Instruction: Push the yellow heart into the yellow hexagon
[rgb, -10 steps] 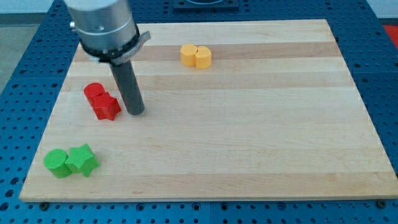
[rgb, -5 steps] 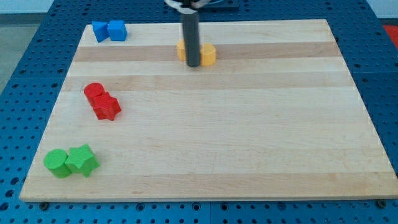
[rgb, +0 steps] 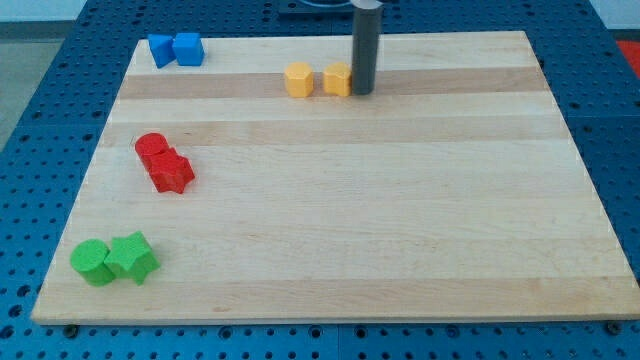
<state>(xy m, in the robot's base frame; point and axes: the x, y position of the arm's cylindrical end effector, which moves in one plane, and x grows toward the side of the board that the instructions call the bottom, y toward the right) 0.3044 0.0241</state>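
Note:
Two yellow blocks lie near the view's top centre on the wooden board (rgb: 400, 200). The left one (rgb: 298, 79) looks like the hexagon. The right one (rgb: 337, 78) looks like the heart, and a narrow gap separates them. My dark rod comes down from the view's top, and my tip (rgb: 363, 92) stands right against the heart's right side, hiding its right edge.
Two blue blocks (rgb: 160, 50) (rgb: 187, 48) sit together at the view's top left. A red cylinder (rgb: 152, 149) and a red star-like block (rgb: 171, 171) touch at the left. A green cylinder (rgb: 92, 262) and a green block (rgb: 133, 257) touch at the bottom left.
My rod went from beside the red blocks to the yellow pair, then to the heart's right side. The yellow blocks, touching before, now stand slightly apart.

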